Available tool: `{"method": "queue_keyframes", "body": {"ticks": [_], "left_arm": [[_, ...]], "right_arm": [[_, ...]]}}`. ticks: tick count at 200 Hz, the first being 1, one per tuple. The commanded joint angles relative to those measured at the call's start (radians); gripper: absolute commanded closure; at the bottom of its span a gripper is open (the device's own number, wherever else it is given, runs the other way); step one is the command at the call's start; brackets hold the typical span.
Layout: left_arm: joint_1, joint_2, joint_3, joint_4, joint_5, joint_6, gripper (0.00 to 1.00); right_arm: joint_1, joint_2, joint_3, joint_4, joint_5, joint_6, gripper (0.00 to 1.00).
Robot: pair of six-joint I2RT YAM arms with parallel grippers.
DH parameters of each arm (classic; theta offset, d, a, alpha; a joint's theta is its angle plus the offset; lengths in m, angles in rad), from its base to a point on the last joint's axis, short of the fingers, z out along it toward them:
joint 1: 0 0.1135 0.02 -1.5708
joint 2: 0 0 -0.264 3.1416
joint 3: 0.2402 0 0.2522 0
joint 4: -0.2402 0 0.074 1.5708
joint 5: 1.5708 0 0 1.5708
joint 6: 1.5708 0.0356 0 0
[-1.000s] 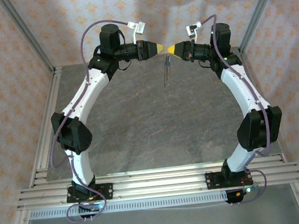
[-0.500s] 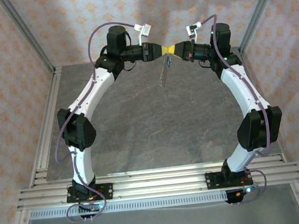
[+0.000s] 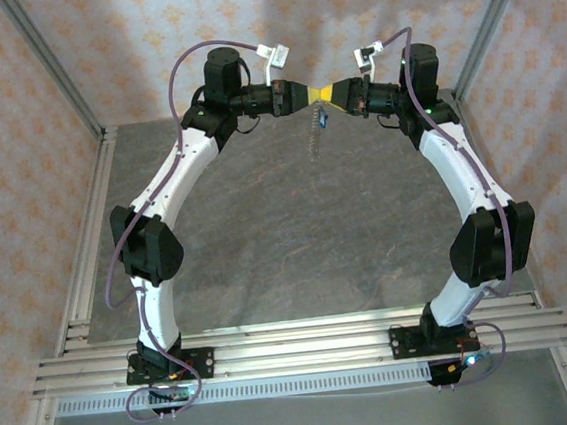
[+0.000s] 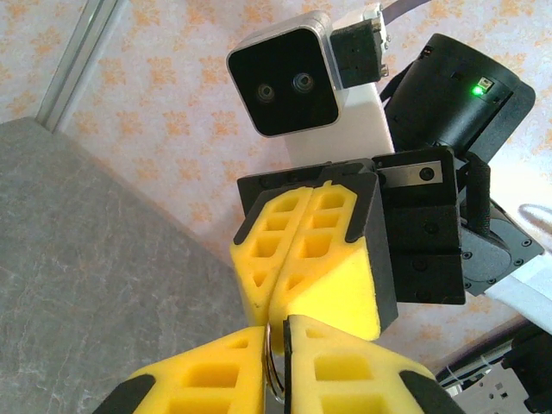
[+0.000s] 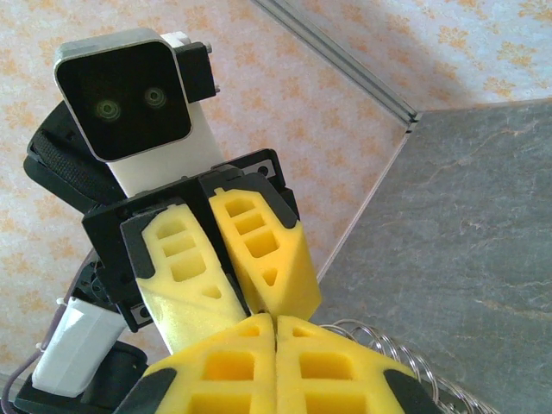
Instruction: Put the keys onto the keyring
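Observation:
High over the back of the table my left gripper (image 3: 312, 95) and right gripper (image 3: 329, 94) meet tip to tip. In the left wrist view my left gripper (image 4: 276, 335) is slightly open around the keyring (image 4: 272, 373), whose thin metal edge shows between its yellow pads. The right gripper's fingers (image 4: 306, 250) stand just in front of it. My right gripper (image 5: 276, 324) is shut, with the keyring's coiled wire strand (image 5: 392, 345) coming out from beside its pads. The blue-headed key (image 3: 323, 119) and the strand (image 3: 314, 141) hang under the tips.
The grey table (image 3: 295, 231) lies far below the grippers. Aluminium frame rails (image 3: 87, 261) run along the left side and the near edge, and patterned walls (image 3: 13, 118) close in the back and sides.
My left arm has swung right until its tips meet the right gripper's, and its jaws have narrowed around the keyring. The hanging strand has swayed a little. The right arm has stayed still.

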Motion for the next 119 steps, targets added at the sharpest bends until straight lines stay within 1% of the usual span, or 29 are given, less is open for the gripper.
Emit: {"method": "queue_keyframes", "body": {"ticks": [1,59,73,92,99,119], "left_arm": [[-0.021,-0.011,0.029,-0.008,0.063,0.028,0.87],[-0.027,-0.017,0.036,-0.055,0.091,0.072,0.83],[-0.029,-0.015,0.044,-0.083,0.09,0.093,0.83],[-0.034,-0.014,0.053,-0.102,0.096,0.107,0.87],[-0.037,-0.013,0.061,-0.119,0.099,0.119,0.91],[-0.044,-0.003,0.089,-0.189,0.105,0.168,1.0]], "right_arm": [[-0.002,0.005,0.009,0.067,0.008,0.008,1.0],[-0.002,0.012,0.009,0.069,0.007,0.011,1.0],[-0.002,0.014,0.008,0.068,0.007,0.01,1.0],[-0.001,0.013,0.008,0.069,0.007,0.012,1.0],[-0.001,0.014,0.008,0.068,0.007,0.012,1.0],[-0.001,0.014,0.009,0.066,0.007,0.013,1.0]]}}
